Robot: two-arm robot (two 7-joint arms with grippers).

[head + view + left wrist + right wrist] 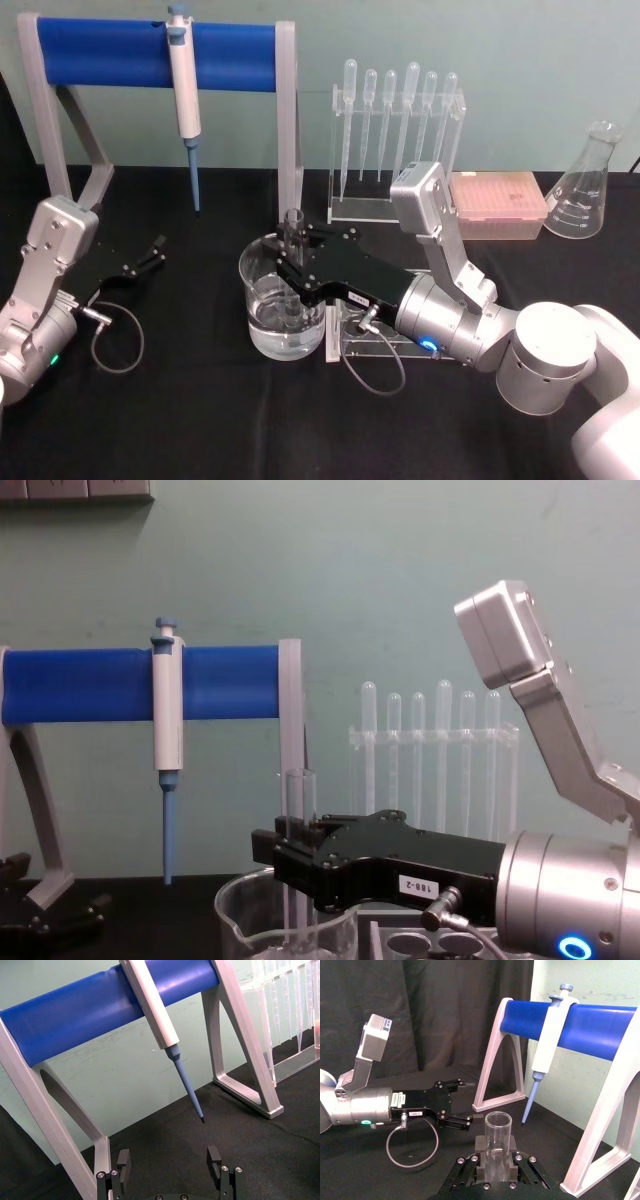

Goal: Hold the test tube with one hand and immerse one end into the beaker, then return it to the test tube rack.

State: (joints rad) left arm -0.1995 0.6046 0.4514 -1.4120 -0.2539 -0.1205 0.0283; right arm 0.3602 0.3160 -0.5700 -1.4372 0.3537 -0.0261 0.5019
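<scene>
Here the right gripper (291,266) reaches in from 4 o'clock over the beaker (262,300), and its black fingers are pinched on the test tube (294,226) around mid-length. The tube stands upright: its open rim rises above the fingers, and its lower part is down inside the beaker, where clear liquid stands. I cannot tell whether the rounded end touches the beaker's floor. In the chest view the tube (297,800) passes down through the fingers and drops below the beaker rim (232,905).

The clear test tube rack (348,340) sits just beside the beaker at its 3 o'clock, under the right wrist.

The left gripper (150,255) rests low over the black tabletop (200,420) at the beaker's 9 o'clock, well apart from it, with its fingers (122,1160) spread and nothing between them.

A white-and-blue pipettor (184,90) hangs from the blue bar stand (110,52) at 11 o'clock. A rack of plastic pipettes (398,120) stands at 1 o'clock, with a pink tip box (497,200) and a conical flask (585,185) beyond it toward 2 o'clock.
</scene>
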